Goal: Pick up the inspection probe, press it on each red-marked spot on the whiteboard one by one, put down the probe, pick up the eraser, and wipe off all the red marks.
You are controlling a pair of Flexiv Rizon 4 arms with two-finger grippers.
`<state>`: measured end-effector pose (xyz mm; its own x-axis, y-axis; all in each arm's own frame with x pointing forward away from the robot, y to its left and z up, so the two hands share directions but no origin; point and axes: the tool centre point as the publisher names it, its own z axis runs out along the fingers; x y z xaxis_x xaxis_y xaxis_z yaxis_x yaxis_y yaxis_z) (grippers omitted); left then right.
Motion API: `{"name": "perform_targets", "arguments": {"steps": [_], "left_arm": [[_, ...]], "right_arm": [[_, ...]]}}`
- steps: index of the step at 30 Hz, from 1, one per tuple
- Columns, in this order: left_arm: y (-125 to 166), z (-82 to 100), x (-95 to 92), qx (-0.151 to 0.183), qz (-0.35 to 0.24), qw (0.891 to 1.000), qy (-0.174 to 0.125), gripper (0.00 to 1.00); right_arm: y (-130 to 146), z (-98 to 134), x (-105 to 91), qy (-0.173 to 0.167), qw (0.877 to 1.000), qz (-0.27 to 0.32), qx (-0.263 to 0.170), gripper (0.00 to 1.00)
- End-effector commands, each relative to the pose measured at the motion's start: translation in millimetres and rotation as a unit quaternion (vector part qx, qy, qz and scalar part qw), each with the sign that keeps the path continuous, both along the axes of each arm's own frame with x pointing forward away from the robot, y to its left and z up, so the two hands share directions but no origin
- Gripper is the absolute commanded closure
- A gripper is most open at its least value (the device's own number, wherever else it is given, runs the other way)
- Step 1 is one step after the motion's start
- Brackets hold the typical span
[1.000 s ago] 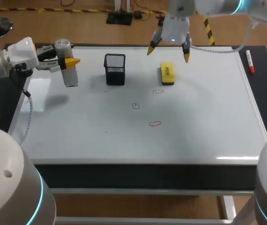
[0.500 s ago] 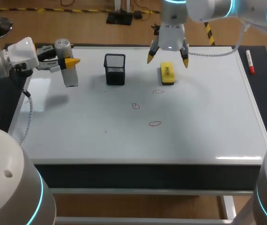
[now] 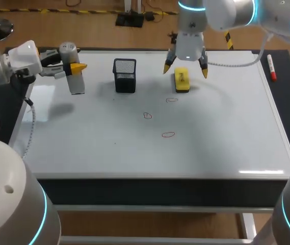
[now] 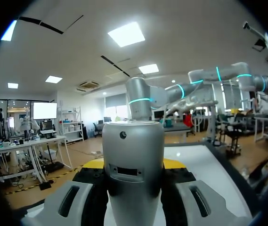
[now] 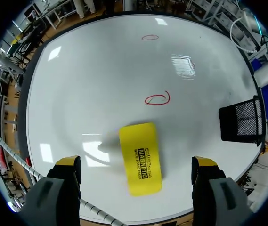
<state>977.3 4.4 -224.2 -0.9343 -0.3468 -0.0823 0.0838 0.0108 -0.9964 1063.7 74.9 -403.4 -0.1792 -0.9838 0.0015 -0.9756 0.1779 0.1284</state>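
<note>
The whiteboard (image 3: 211, 148) covers most of the tabletop (image 3: 286, 87). My right arm (image 3: 226, 13) comes in over the far right corner and hangs over the eraser (image 3: 182, 80), close to the middle of the far edge. The right jaws are spread wide and hold nothing, with one yellow tip on each side of the eraser. My left arm (image 3: 20, 56) is at the far left corner. The left jaws are pinching the probe (image 3: 76, 81), which is lifted off the board. So the right arm is much nearer the eraser. A black mesh cup (image 3: 125, 75) stands near the eraser, on its left-edge side. The eraser lies flat, and its long way runs from the far edge toward the near edge, a bit crooked. In the right wrist view it sits midway between the two tips, and its long way crosses the line from tip to tip. I think the jaws can go straight down and squeeze its two long sides. Three small red marks (image 3: 168, 135) lie on the board, closer to the near edge than the eraser is.
</note>
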Motion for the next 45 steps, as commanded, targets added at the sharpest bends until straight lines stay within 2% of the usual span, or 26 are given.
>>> {"name": "perform_targets", "arguments": {"steps": [1,17,19,21,22,23,24,25,29,33,40,45], "left_arm": [[0.2,-0.6,0.7,-0.002,-0.001,1.000,-0.002,1.00],[0.2,-0.6,0.7,-0.002,-0.001,1.000,-0.002,1.00],[0.2,-0.6,0.7,-0.002,-0.001,1.000,-0.002,1.00],[0.2,-0.6,0.7,-0.002,-0.001,1.000,-0.002,1.00],[0.2,-0.6,0.7,-0.002,-0.001,1.000,-0.002,1.00],[0.2,-0.6,0.7,-0.002,-0.001,1.000,-0.002,1.00],[0.2,-0.6,0.7,-0.002,-0.001,1.000,-0.002,1.00],[0.2,-0.6,0.7,-0.002,-0.001,1.000,-0.002,1.00],[0.2,-0.6,0.7,-0.002,-0.001,1.000,-0.002,1.00],[0.2,-0.6,0.7,-0.002,-0.001,1.000,-0.002,1.00],[0.2,-0.6,0.7,-0.002,-0.001,1.000,-0.002,1.00],[0.2,-0.6,0.7,-0.002,-0.001,1.000,-0.002,1.00]], "right_arm": [[4.8,0.0,-0.4,0.002,1.000,0.005,-0.005,0.00],[4.5,-12.2,-3.7,0.018,1.000,0.016,-0.009,0.00],[4.9,-12.2,-3.9,0.019,1.000,0.018,-0.009,0.07],[5.7,-13.2,-3.8,0.020,1.000,0.020,-0.010,0.08],[5.7,-14.4,-3.5,0.021,1.000,0.020,-0.010,0.14],[5.4,-15.4,-3.3,0.022,0.999,0.020,-0.011,0.25],[5.3,-15.5,-3.3,0.023,0.999,0.020,-0.012,0.51],[5.3,-15.6,-3.3,0.023,0.999,0.020,-0.012,0.56],[4.2,-16.0,-5.0,0.025,0.999,0.021,-0.012,1.00],[1.2,-16.0,-7.1,0.028,0.999,0.017,-0.014,1.00],[-8.5,3.1,-9.9,0.016,1.000,0.003,-0.013,1.00],[-25.9,15.5,-10.3,0.007,1.000,-0.019,-0.011,1.00]]}}
